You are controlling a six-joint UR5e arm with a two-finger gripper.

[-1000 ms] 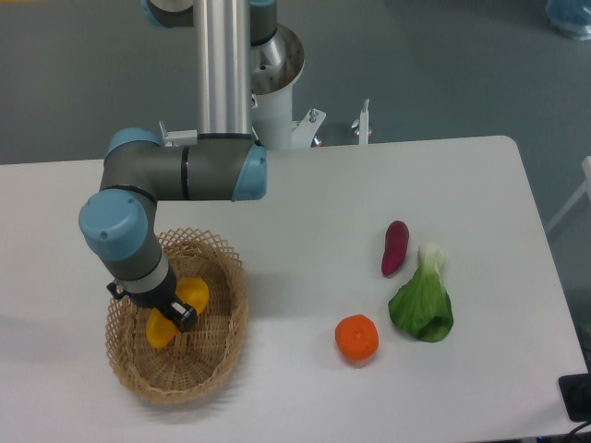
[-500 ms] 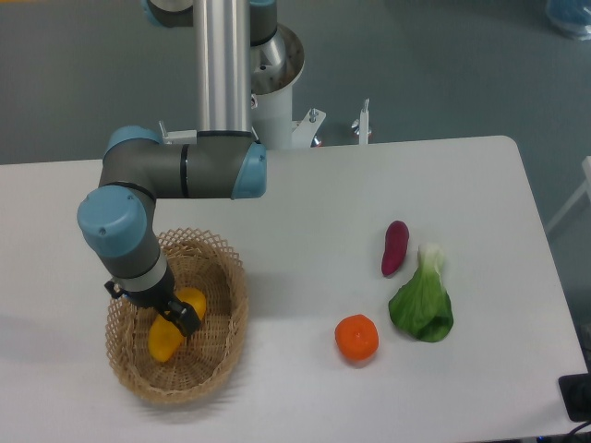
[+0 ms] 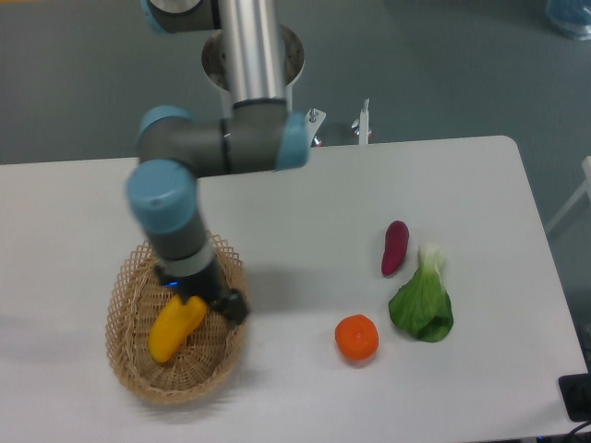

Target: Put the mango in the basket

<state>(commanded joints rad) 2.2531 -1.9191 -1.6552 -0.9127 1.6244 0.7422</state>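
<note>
The yellow-orange mango (image 3: 174, 329) lies tilted inside the tan woven basket (image 3: 131, 371) at the table's front left. My gripper (image 3: 215, 302) hangs over the basket's right rim, just above and to the right of the mango's upper end. One dark finger (image 3: 233, 308) shows beyond the rim, and the other is hidden under the wrist. The mango rests on the basket floor, and the fingers no longer clasp it. Motion blurs the arm.
A round orange fruit (image 3: 356, 338) lies right of the basket. A dark purple-red oblong vegetable (image 3: 394, 247) and a green leafy vegetable (image 3: 423, 301) lie farther right. The arm's base stands at the table's back edge.
The arm swung right and rose from the basket's middle to its right rim. The mango, held before, now lies loose in the basket.
</note>
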